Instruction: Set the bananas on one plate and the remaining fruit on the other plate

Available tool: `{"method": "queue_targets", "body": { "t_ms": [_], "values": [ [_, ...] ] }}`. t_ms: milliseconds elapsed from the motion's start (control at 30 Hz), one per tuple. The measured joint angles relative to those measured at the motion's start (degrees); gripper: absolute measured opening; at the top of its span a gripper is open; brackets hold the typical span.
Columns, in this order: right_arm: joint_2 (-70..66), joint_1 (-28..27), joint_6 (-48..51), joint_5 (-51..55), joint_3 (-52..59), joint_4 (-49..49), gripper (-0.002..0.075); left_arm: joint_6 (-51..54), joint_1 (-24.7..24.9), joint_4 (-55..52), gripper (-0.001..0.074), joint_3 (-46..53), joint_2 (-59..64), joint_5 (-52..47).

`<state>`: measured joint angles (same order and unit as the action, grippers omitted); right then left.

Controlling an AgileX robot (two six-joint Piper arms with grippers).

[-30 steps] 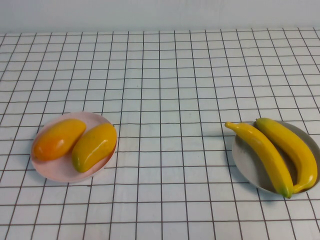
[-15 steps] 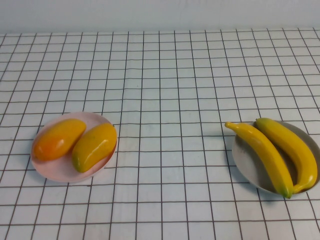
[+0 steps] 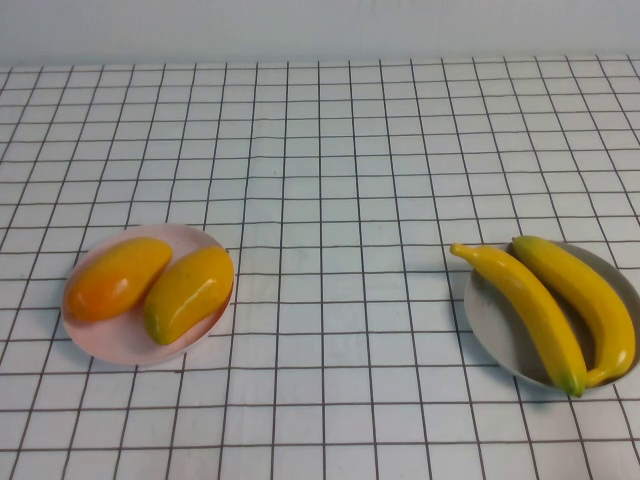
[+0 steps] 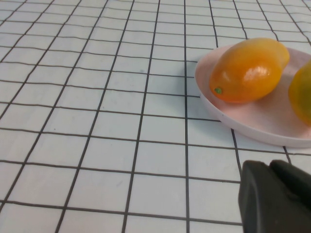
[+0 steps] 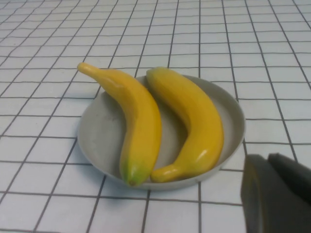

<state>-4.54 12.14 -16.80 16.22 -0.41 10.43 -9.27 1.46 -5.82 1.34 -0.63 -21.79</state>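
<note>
Only a dark corner of the left gripper (image 4: 274,196) shows at the lower right of the left wrist view, and whether its jaws stand apart or together cannot be told; it sits low, near the rim of the pink plate (image 4: 252,128) and not touching it. The right gripper (image 5: 277,191) is the same, a dark block at the lower right of the right wrist view, just off the rim of the grey plate (image 5: 233,121), jaw state impossible to tell. Neither gripper appears in the high view. The sorting looks finished: the 2 bananas (image 3: 560,305) lie side by side on the grey plate (image 3: 490,325) at the right of the high view, and the 2 mangoes (image 3: 150,285) rest touching on the pink plate (image 3: 110,345) at the left. The likely risk is a stray arm move clipping a plate rim, since both plates are shallow and light-looking and could slide on the gridded cloth (image 3: 330,180). The left banana's tip overhangs the rim at the upper left, so a nudge could tip it off. The fruit is glossy, smooth plastic, rounded, and prone to roll; the plates are matte with low raised rims.
</note>
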Motion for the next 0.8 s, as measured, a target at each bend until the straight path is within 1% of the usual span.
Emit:
{"method": "queue_targets", "body": {
  "t_ms": [133,233,467,800],
  "values": [
    [4.0,-3.3,5.8,-1.4,1.7,-5.4,-0.0014,0.0,0.0,0.0,-0.0001,0.0,0.0,0.0],
    [4.9,-4.5,8.4,-1.2,1.7,-7.4,-0.0014,0.0,0.0,0.0,-0.0001,0.0,0.0,0.0],
    [5.0,-4.6,9.3,2.8,1.8,-8.2,-0.0014,0.0,0.0,0.0,-0.0001,0.0,0.0,0.0],
    [5.0,-4.6,9.3,3.1,1.8,-8.6,-0.0014,0.0,0.0,0.0,-0.0001,0.0,0.0,0.0]
  ]
}}
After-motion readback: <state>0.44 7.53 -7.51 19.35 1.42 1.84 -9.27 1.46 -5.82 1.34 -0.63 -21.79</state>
